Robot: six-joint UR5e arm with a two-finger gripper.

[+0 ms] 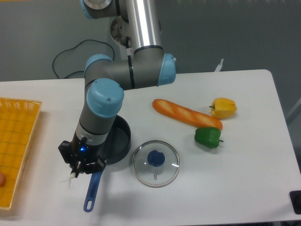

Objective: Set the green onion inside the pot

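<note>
The pot (123,137) is a small dark saucepan left of the table's middle, and its blue handle (92,189) points toward the front edge. The arm covers much of the pot. My gripper (78,168) points down just left of the handle, at the pot's front-left side. It looks shut on the green onion (70,181). Only the onion's pale white end with wispy roots shows, sticking out below the fingers well above the table. Its green leaves are hidden behind the gripper and arm.
A glass lid with a blue knob (155,163) lies right of the pot. A baguette (186,113), a green bell pepper (208,137) and a yellow bell pepper (223,108) lie to the right. A yellow basket (16,141) sits at the left edge.
</note>
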